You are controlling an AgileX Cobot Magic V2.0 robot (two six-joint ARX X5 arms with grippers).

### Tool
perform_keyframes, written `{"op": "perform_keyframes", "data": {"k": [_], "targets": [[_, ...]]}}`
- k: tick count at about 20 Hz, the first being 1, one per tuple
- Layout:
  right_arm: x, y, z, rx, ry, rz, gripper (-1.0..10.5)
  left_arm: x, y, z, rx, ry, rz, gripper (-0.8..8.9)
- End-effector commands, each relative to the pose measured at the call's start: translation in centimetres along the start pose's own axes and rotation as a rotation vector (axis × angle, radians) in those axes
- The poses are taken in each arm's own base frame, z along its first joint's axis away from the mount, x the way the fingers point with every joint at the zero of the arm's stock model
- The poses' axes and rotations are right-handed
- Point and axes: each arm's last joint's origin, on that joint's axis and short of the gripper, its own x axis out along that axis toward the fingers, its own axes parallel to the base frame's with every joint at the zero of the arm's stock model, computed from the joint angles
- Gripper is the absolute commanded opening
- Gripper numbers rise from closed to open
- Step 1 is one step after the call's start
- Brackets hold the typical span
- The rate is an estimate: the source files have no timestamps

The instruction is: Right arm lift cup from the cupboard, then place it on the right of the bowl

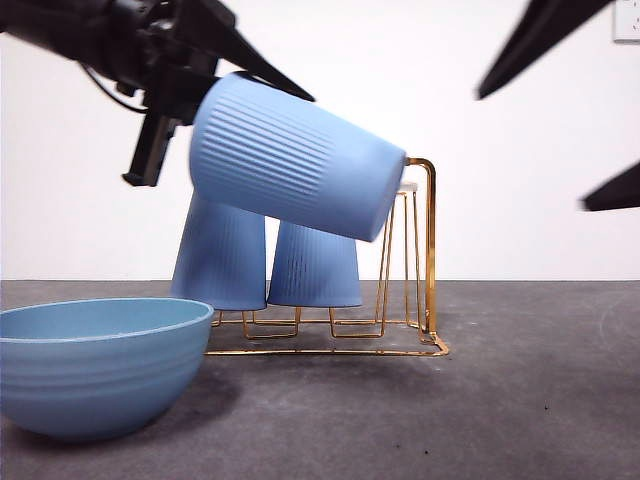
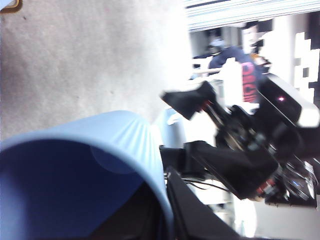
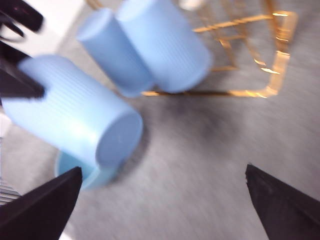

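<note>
A ribbed light-blue cup (image 1: 295,160) hangs tilted in the air above the bowl's far side, its base pointing toward the right gripper. My left gripper (image 1: 205,110) is shut on its rim; the left wrist view shows the cup's wall (image 2: 125,145) close up between the jaws. My right gripper (image 1: 532,150) is open and holds nothing, high to the right of the cupboard. In the right wrist view its fingers (image 3: 45,205) frame bare tabletop. Two more cups (image 1: 222,255) (image 1: 315,265) stand upside down on the gold rack. The bowl (image 1: 95,365) sits front left.
The gold rack's frame (image 3: 272,75) lies right of the two standing cups (image 3: 165,45). Grey tabletop (image 1: 520,400) stretches to the right of the bowl and in front of the rack. The right arm (image 2: 250,150) shows dark in the left wrist view.
</note>
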Motion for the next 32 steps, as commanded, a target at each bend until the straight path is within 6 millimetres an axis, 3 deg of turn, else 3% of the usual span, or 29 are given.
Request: {"op": "perform_keyframes", "data": {"k": [1, 8, 11, 19, 24, 26, 30, 32], "targets": [[-2.1, 0.3, -0.2, -0.022, -0.034, -0.042, 5.2, 1.5, -1.1, 0.8, 0.058, 0.032, 0.087, 0.1], [-8.0, 0.7, -1.2, -0.05, -0.162, -0.113, 5.2, 6.4, -4.6, 2.4, 0.242, 0.169, 0.487, 0.09], [-9.7, 1.2, -0.9, -0.088, -0.198, -0.125, 5.2, 8.9, -5.1, 2.5, 0.33, 0.253, 0.646, 0.09], [-10.6, 1.8, -0.5, -0.1, -0.215, -0.109, 5.2, 14.9, -4.4, 1.2, 0.54, 0.398, 0.934, 0.09], [-10.6, 1.6, -0.7, -0.098, -0.199, -0.122, 5.2, 16.4, -3.8, 0.4, 0.587, 0.46, 0.961, 0.1], [-10.6, 1.6, -0.7, -0.098, -0.192, -0.126, 5.2, 16.6, -3.9, 0.2, 0.602, 0.468, 0.957, 0.61], [-10.6, 1.6, -0.8, -0.097, -0.187, -0.129, 5.2, 16.6, -3.9, 0.1, 0.596, 0.472, 0.959, 4.33], [-10.6, 1.5, -0.8, -0.097, -0.185, -0.131, 5.2, 16.2, -4.4, 0.1, 0.599, 0.465, 0.956, 4.75]]}}
